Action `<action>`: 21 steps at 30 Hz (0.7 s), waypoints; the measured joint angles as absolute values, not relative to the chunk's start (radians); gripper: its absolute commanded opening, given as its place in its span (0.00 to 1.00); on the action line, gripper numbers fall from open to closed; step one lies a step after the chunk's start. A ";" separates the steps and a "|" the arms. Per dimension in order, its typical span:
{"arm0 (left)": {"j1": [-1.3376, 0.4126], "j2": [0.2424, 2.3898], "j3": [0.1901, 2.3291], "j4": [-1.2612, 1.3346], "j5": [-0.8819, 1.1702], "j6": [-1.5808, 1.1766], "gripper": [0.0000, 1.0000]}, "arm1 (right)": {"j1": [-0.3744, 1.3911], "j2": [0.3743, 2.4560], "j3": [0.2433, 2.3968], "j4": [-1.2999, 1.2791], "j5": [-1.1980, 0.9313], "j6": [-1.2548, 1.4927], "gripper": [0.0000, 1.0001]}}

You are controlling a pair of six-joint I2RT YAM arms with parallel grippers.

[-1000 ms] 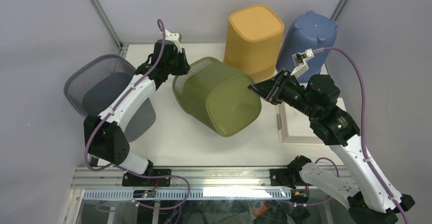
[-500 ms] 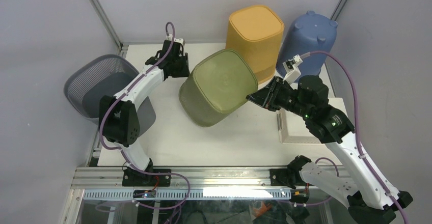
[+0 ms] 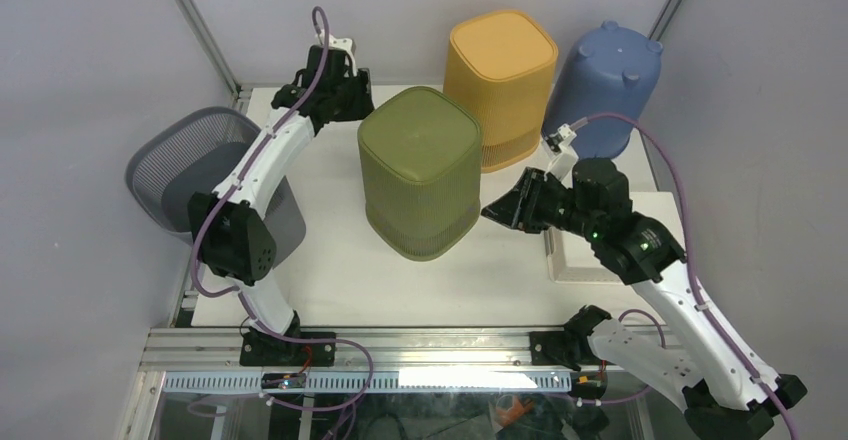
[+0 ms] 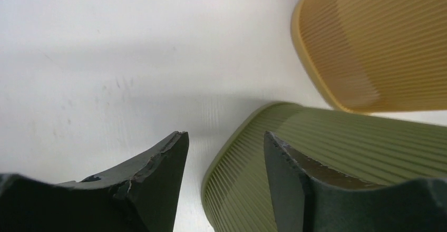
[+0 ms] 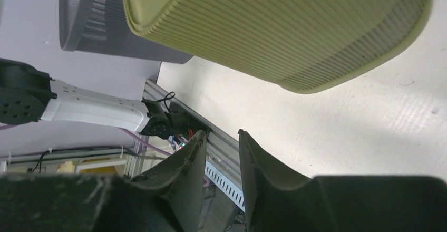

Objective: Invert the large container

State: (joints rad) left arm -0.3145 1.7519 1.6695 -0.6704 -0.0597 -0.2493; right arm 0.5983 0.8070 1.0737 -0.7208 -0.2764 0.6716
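The large olive-green ribbed container [image 3: 420,170] stands on the white table [image 3: 320,260] with its closed base up and its rim down. My left gripper [image 3: 352,108] is open and empty, just behind the container's back left edge. In the left wrist view the gripper [image 4: 225,137] has its jaws well above the container's rim [image 4: 316,153] without pinching it. My right gripper [image 3: 492,210] is open and empty, just right of the container's lower side and apart from it. In the right wrist view the gripper [image 5: 222,133] points past the container [image 5: 274,26] toward the table's front rail.
An orange container [image 3: 500,70] and a blue one [image 3: 605,85] stand upside down at the back right. A grey mesh basket [image 3: 190,170] lies off the table's left edge. A white tray [image 3: 600,250] lies under my right arm.
The green container has tipped from lying tilted on its side to standing base up. My left gripper drew back behind it. My right gripper let go and dropped lower.
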 measured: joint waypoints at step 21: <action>-0.315 1.216 1.937 -0.882 -0.134 -0.234 0.97 | 0.770 1.548 1.018 -0.004 -0.229 0.865 0.63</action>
State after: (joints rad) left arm -0.3149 1.2160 1.9366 -0.8822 -0.1337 -0.2344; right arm 0.7696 1.5482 1.0183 -0.0044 -0.2291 0.8650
